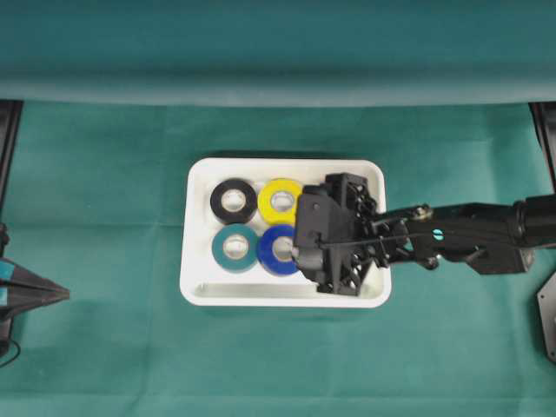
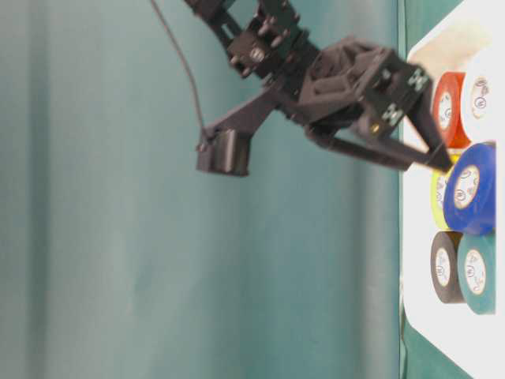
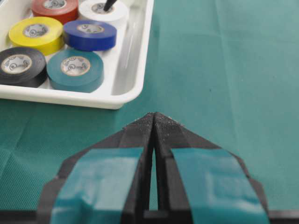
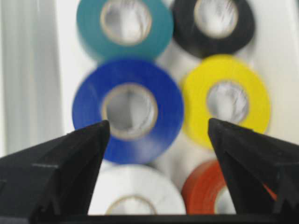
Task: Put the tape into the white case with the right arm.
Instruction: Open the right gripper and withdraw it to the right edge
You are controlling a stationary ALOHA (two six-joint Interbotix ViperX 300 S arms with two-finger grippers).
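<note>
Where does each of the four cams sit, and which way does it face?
Overhead: above, looking straight down on the white case; right hand over it.
Table-level: low, picture turned sideways, facing the case's rolls; right arm crosses.
Left wrist: behind the shut left hand, level over the cloth toward the case.
Right wrist: between open fingers, looking down on the rolls.
Shared: the blue roll shows in all.

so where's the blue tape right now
The blue tape lies flat in the white case; in the overhead view it sits right of the teal roll and below the yellow roll, beside the open right gripper.
</note>
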